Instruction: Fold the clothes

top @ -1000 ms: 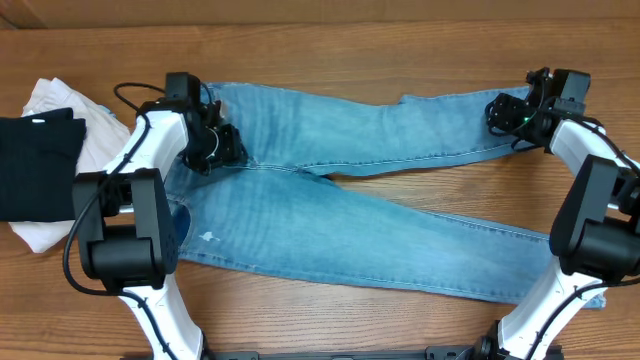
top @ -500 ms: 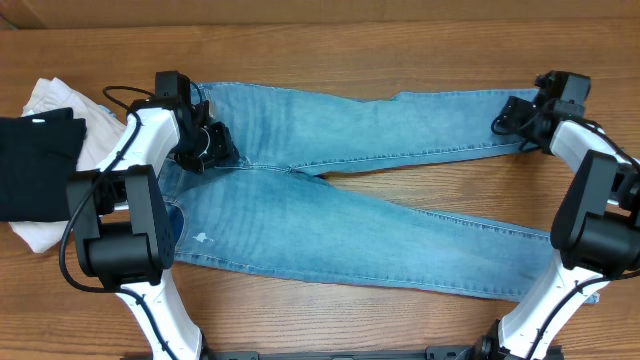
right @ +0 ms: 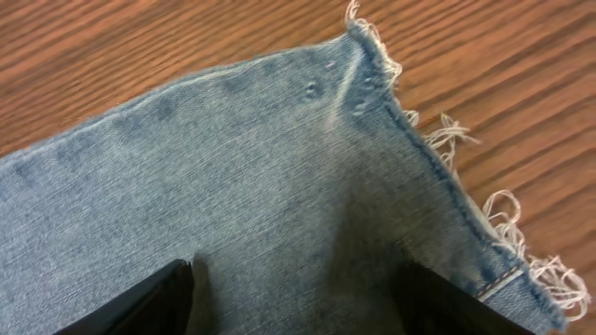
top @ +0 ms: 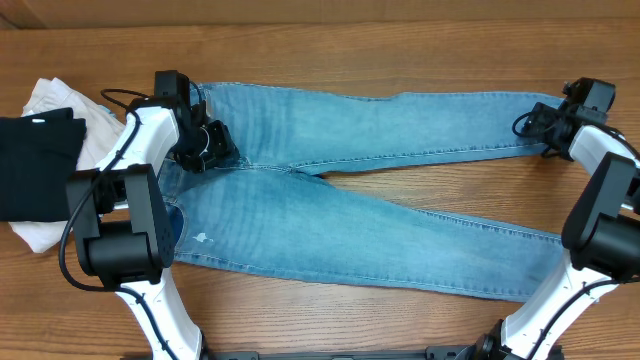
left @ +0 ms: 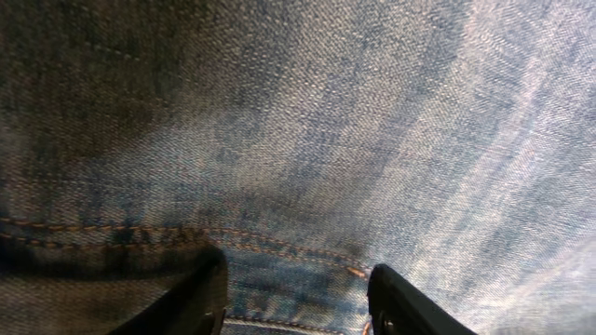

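Note:
The clothes, a pair of light-blue jeans (top: 330, 215), lie spread flat with the waist at the left and both legs running right. My left gripper (top: 205, 150) is down on the seat near the crotch. In the left wrist view its fingers (left: 191, 298) stand apart over flat denim (left: 307, 140) and an orange-stitched seam, so the left gripper (left: 296, 302) is open. My right gripper (top: 530, 125) rests on the end of the upper leg. The right gripper (right: 298, 307) is open wide on flat denim, just short of the frayed hem (right: 447, 154).
A black garment (top: 35, 165) lies on a white garment (top: 50, 100) at the left edge of the wooden table (top: 330, 40). The lower leg's hem (top: 545, 270) reaches the right arm's base. Bare wood shows between the two legs.
My right gripper has slid to the right, and the end of the upper leg has gone with it, lying straighter. My left gripper shifted slightly left, then held still.

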You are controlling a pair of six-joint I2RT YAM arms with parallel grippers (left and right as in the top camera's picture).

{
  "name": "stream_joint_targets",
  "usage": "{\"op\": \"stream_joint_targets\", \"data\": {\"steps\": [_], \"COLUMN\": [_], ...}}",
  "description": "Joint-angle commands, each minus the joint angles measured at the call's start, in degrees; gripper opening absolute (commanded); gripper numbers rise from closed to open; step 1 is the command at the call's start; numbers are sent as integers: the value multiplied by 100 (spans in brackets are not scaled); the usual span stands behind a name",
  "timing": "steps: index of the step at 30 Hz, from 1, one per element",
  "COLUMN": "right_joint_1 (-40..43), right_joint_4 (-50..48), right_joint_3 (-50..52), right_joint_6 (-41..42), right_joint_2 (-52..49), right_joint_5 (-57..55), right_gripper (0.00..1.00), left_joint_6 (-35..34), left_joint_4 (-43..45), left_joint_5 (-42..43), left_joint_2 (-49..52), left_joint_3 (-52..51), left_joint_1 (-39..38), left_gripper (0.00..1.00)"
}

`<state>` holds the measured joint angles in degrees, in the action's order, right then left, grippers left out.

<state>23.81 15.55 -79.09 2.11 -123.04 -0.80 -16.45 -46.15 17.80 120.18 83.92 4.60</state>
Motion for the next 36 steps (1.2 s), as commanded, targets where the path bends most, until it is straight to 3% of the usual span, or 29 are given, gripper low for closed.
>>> {"op": "stream_joint_targets", "data": {"steps": [1, 7, 9, 10, 19, 23, 29, 36], "right_joint_1": [350, 358, 358, 358, 358, 358, 358, 358], "right_joint_4": [192, 520, 817, 960, 2660, 3158, 4227, 5871], "right_joint_3": [96, -275, -614, -778, -2236, -2280, -2280, -2277], "right_joint_6": [94, 92, 94, 92, 96, 96, 114, 264], "right_joint_2": [-369, -354, -306, -271, 634, 1331, 2352, 2688], "right_joint_5": [-407, -35, 269, 341, 728, 743, 815, 1346], "right_gripper": [74, 82, 98, 100, 100, 100, 100, 100], "left_joint_6": [-138, -131, -72, -39, 461, 470, 531, 529], "left_joint_4": [-195, -225, -225, -229, -756, -1191, -2065, -3425], "left_joint_5": [-636, -619, -616, -614, -647, -903, -946, -1458], "left_joint_2": [468, 468, 461, 450, -201, -695, -1456, -1615], "left_joint_3": [-254, -254, -232, -205, 765, 1266, 1375, 1366], "left_joint_1": [177, 229, 245, 256, 306, 302, 282, 284], "left_gripper": [54, 54, 54, 55, 70, 77, 80, 82]}}
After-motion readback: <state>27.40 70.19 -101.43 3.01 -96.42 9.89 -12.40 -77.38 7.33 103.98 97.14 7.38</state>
